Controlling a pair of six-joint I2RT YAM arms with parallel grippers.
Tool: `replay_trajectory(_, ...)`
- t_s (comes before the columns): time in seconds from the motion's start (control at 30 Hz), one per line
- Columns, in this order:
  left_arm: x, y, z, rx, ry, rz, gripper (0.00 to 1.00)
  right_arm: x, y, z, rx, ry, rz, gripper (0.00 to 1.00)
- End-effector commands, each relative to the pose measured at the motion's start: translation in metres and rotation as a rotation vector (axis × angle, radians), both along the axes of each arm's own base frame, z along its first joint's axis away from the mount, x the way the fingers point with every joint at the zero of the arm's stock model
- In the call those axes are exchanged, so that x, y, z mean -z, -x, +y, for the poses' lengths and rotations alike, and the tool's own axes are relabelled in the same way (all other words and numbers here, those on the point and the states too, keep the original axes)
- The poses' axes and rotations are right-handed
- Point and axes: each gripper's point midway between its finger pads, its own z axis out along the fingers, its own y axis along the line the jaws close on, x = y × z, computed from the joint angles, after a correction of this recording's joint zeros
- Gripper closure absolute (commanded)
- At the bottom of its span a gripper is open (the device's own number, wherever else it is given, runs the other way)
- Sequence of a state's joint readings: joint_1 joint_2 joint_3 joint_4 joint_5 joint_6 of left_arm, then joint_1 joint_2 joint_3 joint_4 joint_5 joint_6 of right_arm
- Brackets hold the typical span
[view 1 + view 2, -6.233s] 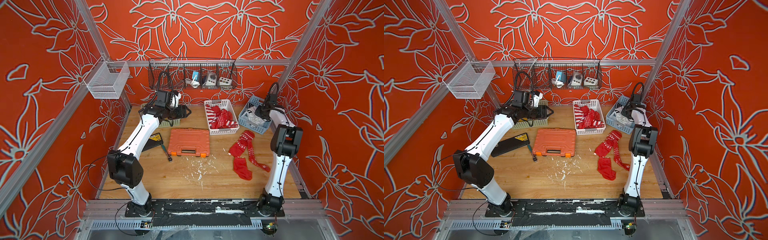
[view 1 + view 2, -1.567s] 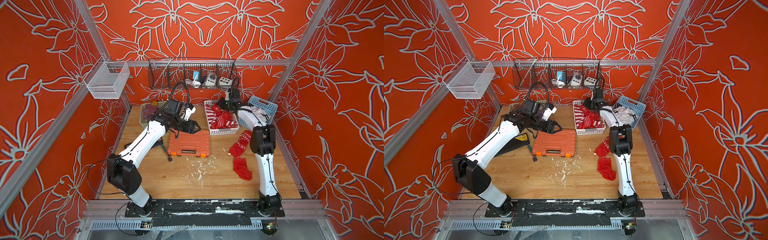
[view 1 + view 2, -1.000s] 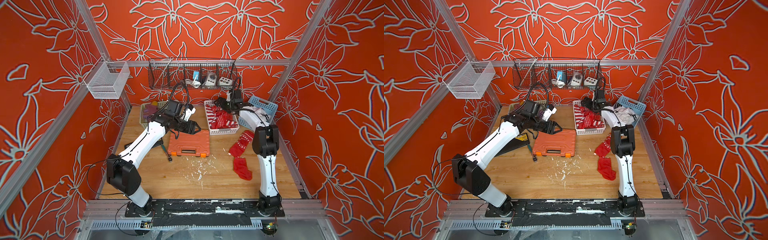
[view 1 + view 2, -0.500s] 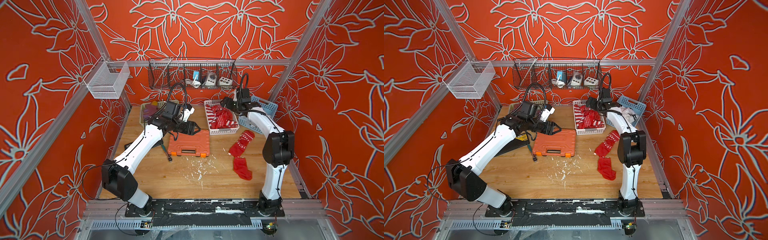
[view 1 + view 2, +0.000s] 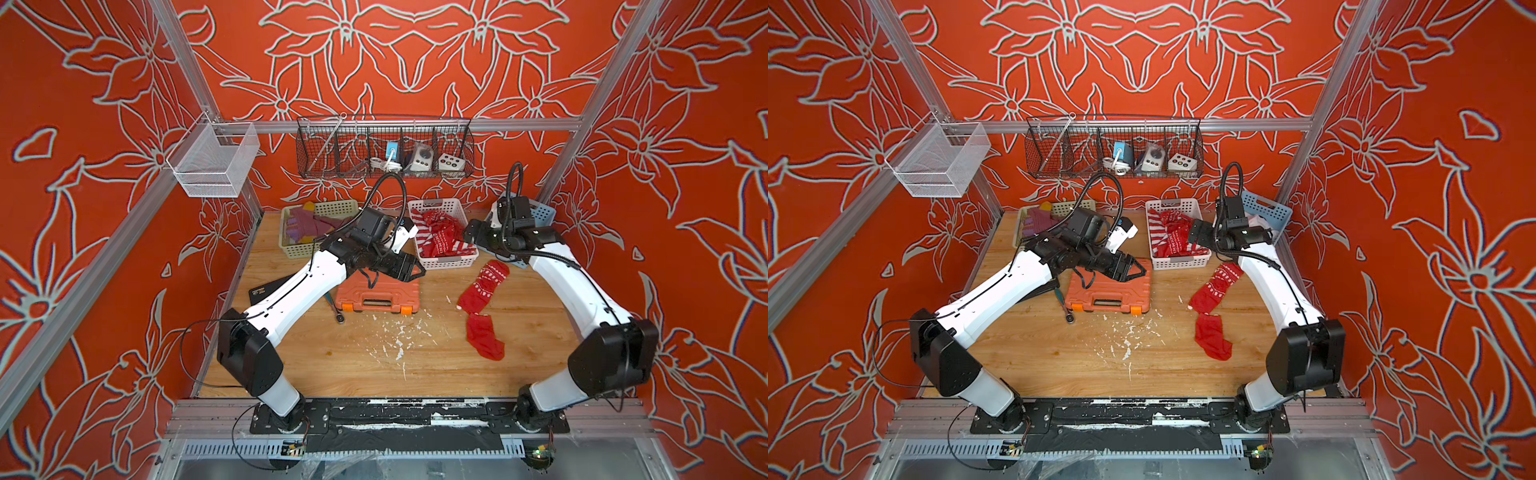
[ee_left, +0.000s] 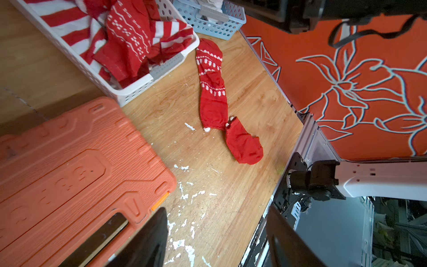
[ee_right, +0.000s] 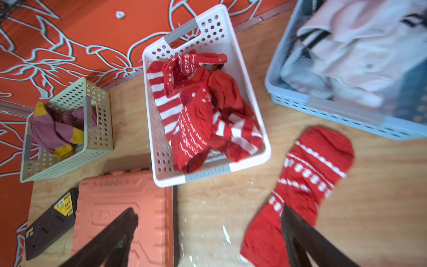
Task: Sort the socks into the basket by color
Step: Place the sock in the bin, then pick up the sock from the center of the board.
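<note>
My right end effector (image 5: 471,235) hangs wide open and empty beside the white basket (image 5: 432,204) of red striped socks (image 5: 440,239). My left end effector (image 5: 415,270) is parted and empty above the orange tool case (image 5: 376,297). A patterned red sock (image 5: 484,286) lies diagonally on the counter (image 5: 332,361), its rounded end toward the blue basket (image 5: 542,212).

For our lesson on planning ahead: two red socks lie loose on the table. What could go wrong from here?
The patterned sock touches the plain red sock, so lifting one may drag the other. The white basket still has room, but a sock let go at its edge could slip over its rim.
</note>
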State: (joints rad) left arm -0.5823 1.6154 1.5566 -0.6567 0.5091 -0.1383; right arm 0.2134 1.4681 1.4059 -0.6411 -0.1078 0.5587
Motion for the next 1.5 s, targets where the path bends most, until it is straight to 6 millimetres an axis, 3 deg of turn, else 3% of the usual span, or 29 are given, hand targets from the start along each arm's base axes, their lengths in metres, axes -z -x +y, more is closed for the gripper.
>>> replay_trajectory(0.0, 0.003, -0.002, -0.023, 0.040, 0.007, -0.022, 0.34, 0.011, 0.043, -0.022, 0.046, 0.063, 0.083, 0.02)
replay_trajectory(0.17, 0.018, -0.002, -0.059, 0.090, -0.002, -0.023, 0.34, 0.004, 0.086, -0.029, 0.047, 0.052, 0.096, 0.02)
replay_trajectory(0.3, 0.038, 0.003, -0.089, 0.133, -0.016, -0.018, 0.34, -0.005, 0.108, -0.035, 0.063, 0.037, 0.076, 0.02)
replay_trajectory(0.63, 0.111, 0.048, -0.157, 0.231, -0.090, 0.063, 0.34, -0.029, 0.147, -0.047, 0.087, 0.035, 0.024, 0.02)
replay_trajectory(0.93, 0.171, 0.081, -0.190, 0.248, -0.199, 0.065, 0.33, -0.031, 0.171, -0.049, 0.087, 0.008, 0.016, 0.02)
replay_trajectory(1.3, 0.214, 0.100, -0.220, 0.289, -0.291, 0.019, 0.32, -0.035, 0.176, -0.047, 0.078, -0.013, 0.006, 0.02)
replay_trajectory(1.47, 0.236, 0.104, -0.221, 0.294, -0.357, 0.019, 0.32, -0.034, 0.176, -0.045, 0.069, -0.016, 0.008, 0.02)
